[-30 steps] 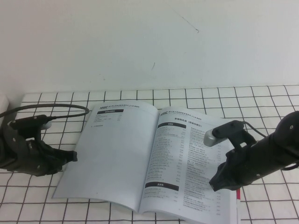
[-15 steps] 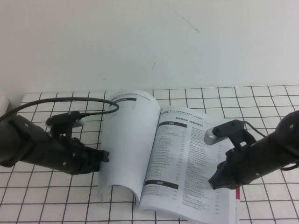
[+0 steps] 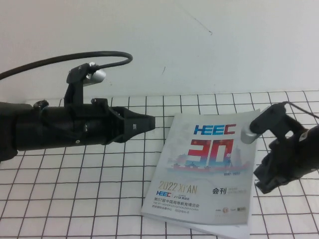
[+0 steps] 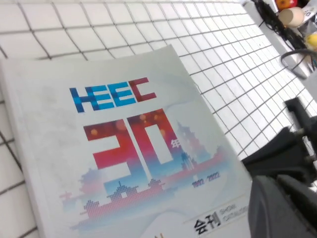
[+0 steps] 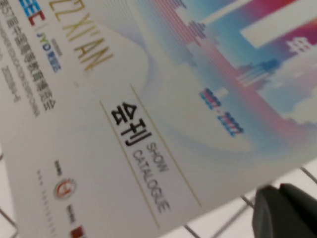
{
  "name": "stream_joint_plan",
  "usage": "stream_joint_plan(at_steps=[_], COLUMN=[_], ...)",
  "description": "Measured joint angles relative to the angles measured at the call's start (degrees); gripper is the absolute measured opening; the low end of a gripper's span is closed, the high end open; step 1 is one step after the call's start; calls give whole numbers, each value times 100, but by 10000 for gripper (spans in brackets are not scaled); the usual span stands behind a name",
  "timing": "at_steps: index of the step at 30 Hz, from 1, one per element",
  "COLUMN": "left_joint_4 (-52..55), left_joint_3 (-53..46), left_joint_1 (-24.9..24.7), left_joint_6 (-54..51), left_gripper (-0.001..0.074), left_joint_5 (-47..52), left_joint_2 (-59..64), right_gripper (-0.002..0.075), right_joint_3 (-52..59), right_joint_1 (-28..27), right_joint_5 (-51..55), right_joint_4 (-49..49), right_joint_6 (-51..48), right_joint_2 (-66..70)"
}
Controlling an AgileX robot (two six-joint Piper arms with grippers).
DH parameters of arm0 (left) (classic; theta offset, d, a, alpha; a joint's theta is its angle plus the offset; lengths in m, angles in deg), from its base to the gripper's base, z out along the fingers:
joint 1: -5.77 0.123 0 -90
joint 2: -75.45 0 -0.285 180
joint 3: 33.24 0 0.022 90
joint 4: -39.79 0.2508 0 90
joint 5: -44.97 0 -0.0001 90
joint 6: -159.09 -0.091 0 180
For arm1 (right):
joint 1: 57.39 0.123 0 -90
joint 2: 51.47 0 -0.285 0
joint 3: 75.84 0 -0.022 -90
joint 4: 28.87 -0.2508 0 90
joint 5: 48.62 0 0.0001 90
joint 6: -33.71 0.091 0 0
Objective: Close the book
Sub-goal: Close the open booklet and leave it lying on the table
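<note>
Stretching level, left gripper (image 3: 148, 123) hovers beside book (image 3: 204, 172); right gripper (image 3: 263, 185) opposite.

On the book cover (image 3: 207, 169) you can read "HEEC" across the top, blue letters ending in a red C. Below it stands a large red-and-blue "30" with a small "年" beside it. The tiny digits under that are too blurred for you to trust. Lower down you see "2022 XI'AN" in gold, then a small "HEEC" logo above fine print you cannot make out. To the right of it is "会刊" with "SHOW CATALOGUE". The left gripper (image 3: 149, 122) sits near the cover's upper left corner, level with "HEEC". The right gripper (image 3: 263, 183) is at the cover's right edge, beside "会刊".
</note>
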Motion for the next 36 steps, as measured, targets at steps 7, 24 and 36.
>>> stream_joint_plan(at_steps=[7, 24, 36], left_joint_4=[1075, 5446, 5128], left_joint_3=[0, -625, -2680], left_joint_1=[410, 1455, 1455], left_joint_6=[640, 2951, 2639], left_gripper=[-4, -4, -4], left_joint_5=[-184, -2487, -4114], left_joint_2=[-513, -3447, -6545], right_gripper=[-3, -3, -3], right_joint_3=[0, 98, 2182], right_joint_1=[-56, -56, -56], right_joint_5=[1543, 2126, 621], right_joint_4=[2547, 4752, 4180], right_joint_6=[1277, 3886, 4254], right_joint_2=[-1341, -4522, -6623])
